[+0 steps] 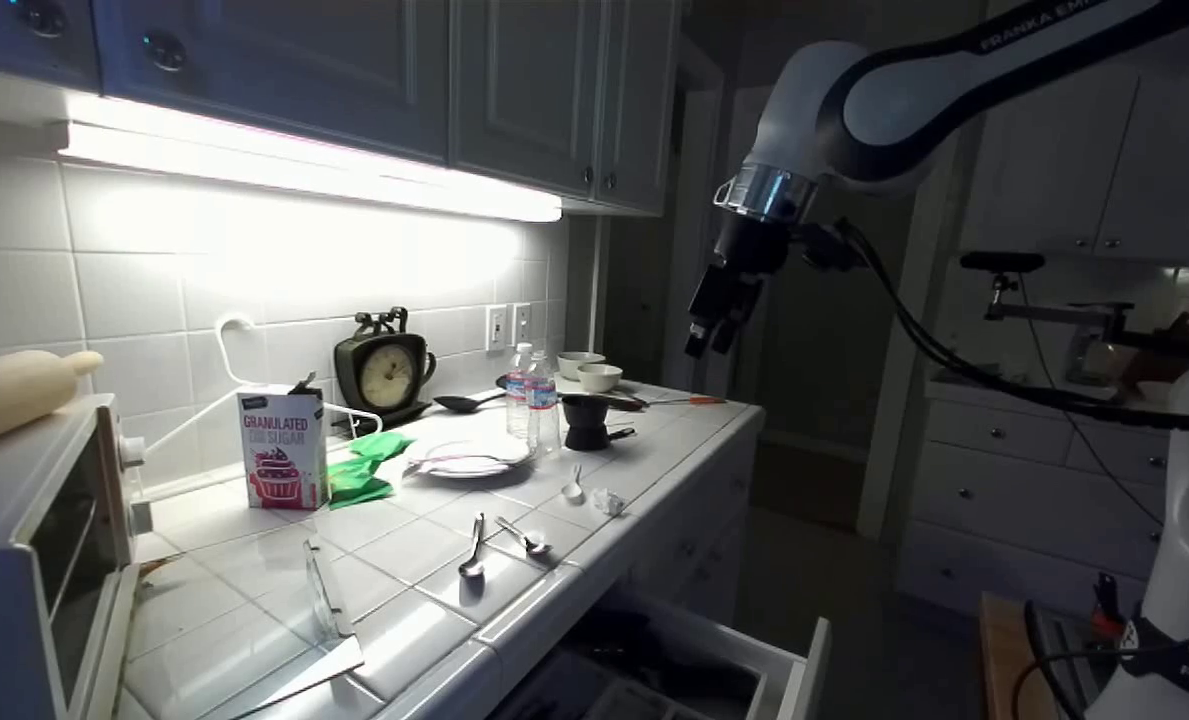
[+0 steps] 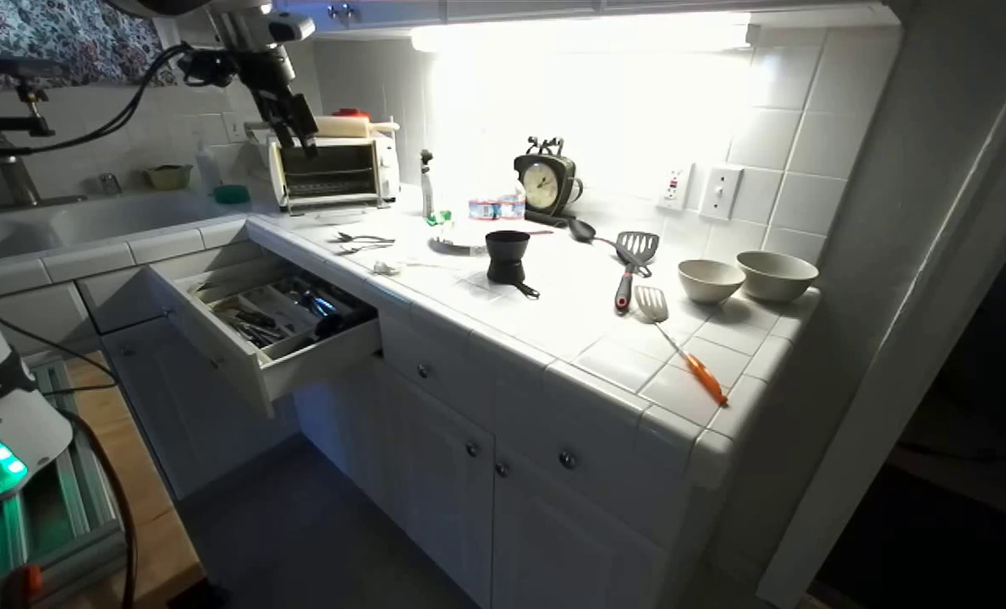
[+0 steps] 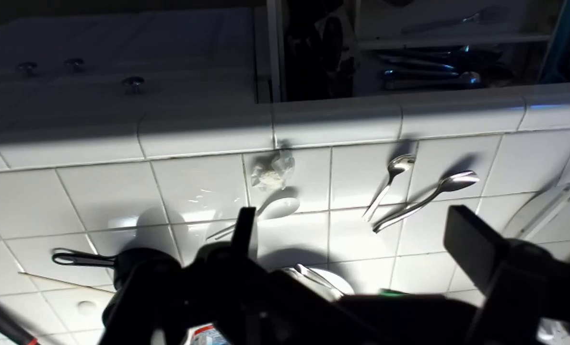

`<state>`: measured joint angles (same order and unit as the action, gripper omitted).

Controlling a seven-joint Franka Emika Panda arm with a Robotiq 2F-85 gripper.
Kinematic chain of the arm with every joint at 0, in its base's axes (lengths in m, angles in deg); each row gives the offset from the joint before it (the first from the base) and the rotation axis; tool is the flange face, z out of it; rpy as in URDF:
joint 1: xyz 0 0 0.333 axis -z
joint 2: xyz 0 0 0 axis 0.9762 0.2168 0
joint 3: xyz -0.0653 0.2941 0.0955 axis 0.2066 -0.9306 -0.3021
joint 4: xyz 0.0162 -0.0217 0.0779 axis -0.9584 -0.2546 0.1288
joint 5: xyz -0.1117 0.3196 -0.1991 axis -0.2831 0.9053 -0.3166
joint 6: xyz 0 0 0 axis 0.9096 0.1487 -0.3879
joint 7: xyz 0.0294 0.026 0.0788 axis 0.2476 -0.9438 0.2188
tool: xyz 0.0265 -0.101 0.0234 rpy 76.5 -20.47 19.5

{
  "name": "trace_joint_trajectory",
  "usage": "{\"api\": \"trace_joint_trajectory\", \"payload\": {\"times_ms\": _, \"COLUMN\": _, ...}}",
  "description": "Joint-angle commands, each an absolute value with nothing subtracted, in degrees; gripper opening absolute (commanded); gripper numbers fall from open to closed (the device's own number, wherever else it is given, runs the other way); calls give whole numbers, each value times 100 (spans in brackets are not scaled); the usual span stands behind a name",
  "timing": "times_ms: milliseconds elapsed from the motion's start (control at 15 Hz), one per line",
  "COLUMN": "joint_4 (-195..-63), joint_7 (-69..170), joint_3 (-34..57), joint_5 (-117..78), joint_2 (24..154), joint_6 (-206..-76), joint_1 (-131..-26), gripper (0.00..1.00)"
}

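My gripper (image 3: 352,215) stands open with nothing between its black fingers (image 3: 474,242), held up in the air over the counter's front in both exterior views (image 1: 709,343) (image 2: 299,145). Beyond the fingertips in the wrist view lie two metal spoons (image 3: 383,189) (image 3: 426,201) on white tile. To their left are a white spoon (image 3: 279,208) and a crumpled clear wrapper (image 3: 273,175). A plate (image 3: 340,280) with silvery cutlery on it is partly hidden behind the gripper. A black cup-shaped item with a handle (image 2: 507,256) sits farther along the counter.
A drawer (image 2: 321,372) with cutlery is pulled out below the counter. Water bottles (image 1: 544,410), a sugar box (image 1: 279,450), a green bag (image 1: 359,485), a clock-like scale (image 1: 389,372) and a toaster oven (image 2: 329,173) stand about. Bowls (image 2: 710,281) and spatulas (image 2: 704,379) occupy the far end.
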<state>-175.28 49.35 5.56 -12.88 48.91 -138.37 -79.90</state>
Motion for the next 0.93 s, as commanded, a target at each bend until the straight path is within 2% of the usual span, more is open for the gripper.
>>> {"api": "trace_joint_trajectory", "payload": {"times_ms": 0, "joint_4": -17257, "joint_7": 6309, "joint_3": 97, "joint_5": -1941, "joint_2": 5414, "joint_6": -14085, "joint_1": -7537, "gripper": 100}}
{"api": "trace_joint_trajectory", "payload": {"times_ms": 333, "joint_4": -16645, "joint_7": 8333, "joint_3": -262, "joint_5": -2850, "joint_2": 6373, "joint_6": -14133, "joint_1": -7138, "gripper": 100}}
{"api": "trace_joint_trajectory", "payload": {"times_ms": 800, "joint_4": -15244, "joint_7": 9174, "joint_3": 148, "joint_5": -3335, "joint_2": 7880, "joint_6": -13711, "joint_1": -7579, "gripper": 100}}
{"api": "trace_joint_trajectory", "payload": {"times_ms": 867, "joint_4": -15790, "joint_7": 8793, "joint_3": 232, "joint_5": -3057, "joint_2": 7417, "joint_6": -13985, "joint_1": -7616, "gripper": 100}}
